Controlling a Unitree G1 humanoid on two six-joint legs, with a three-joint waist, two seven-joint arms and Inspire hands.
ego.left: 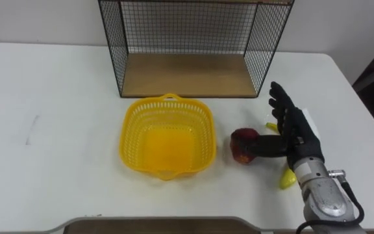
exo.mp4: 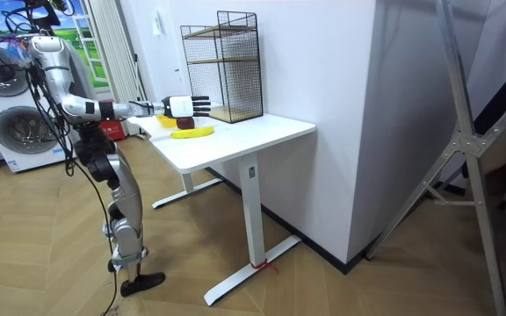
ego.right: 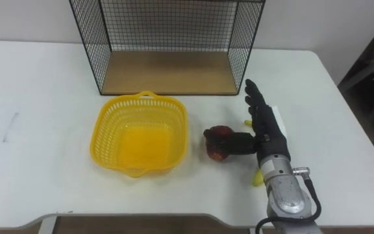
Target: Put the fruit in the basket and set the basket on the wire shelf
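A yellow plastic basket [ego.left: 132, 130] stands with nothing in it on the white table, in front of the black wire shelf [ego.left: 187, 77]. A red apple [ego.left: 241, 144] lies just right of the basket. My right hand [ego.left: 294, 130] is right of the apple, open, with its fingers straight and pointing towards the shelf and its thumb stretched out across the apple. A yellow banana [ego.left: 287, 179] lies under the hand; its two ends show on either side of the thumb. In the room view the hand [exo.mp4: 187, 105] reaches over the table above the banana [exo.mp4: 191, 132].
The wire shelf has a wooden floor and an open front facing me. The table's right edge [ego.left: 362, 110] runs close to my right arm. In the room view I stand at the table's long front side, with a washing machine [exo.mp4: 16, 123] behind me.
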